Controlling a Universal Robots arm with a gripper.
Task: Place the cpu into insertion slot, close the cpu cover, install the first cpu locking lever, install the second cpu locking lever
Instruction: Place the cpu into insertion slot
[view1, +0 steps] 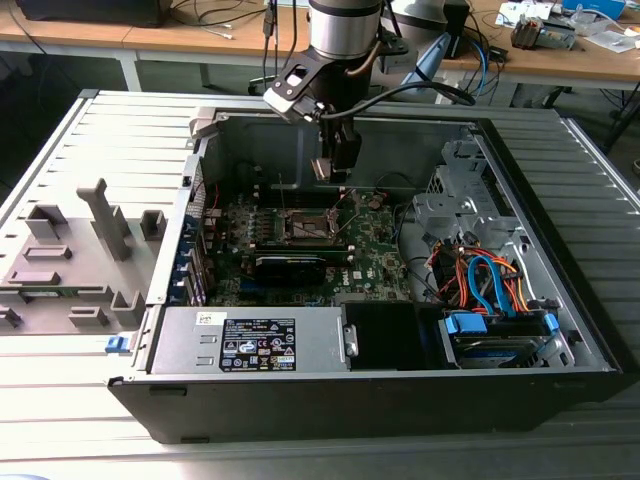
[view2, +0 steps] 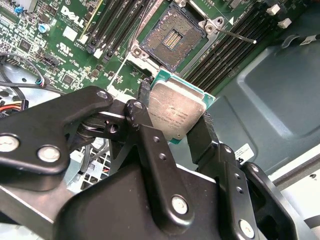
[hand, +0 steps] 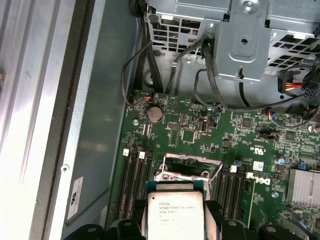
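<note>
You have an open black computer case (view1: 400, 400) lying on its side on a ribbed grey table (view1: 60, 380). A green circuit board (view1: 380, 258) covers the case floor, with a silver power supply (view1: 250, 342) along the near wall and a bundle of orange and blue cables (view1: 490, 280) toward the exterior view's right. Your robot arm (view1: 345, 25) reaches down into the case from above. Its black gripper (view2: 174, 120) hangs over the board without touching it, its two fingers (view2: 155, 150) clamped against opposite edges of the cpu (view2: 176, 107). The chip's silver-grey top faces the camera in both wrist views, ringed by a green border (hand: 175, 217). The insertion slot (view2: 172, 37) lies near the held chip, uncovered, with its brownish-gold pin field exposed. A thin metal lever (view2: 237, 36) juts out beside the slot.
</note>
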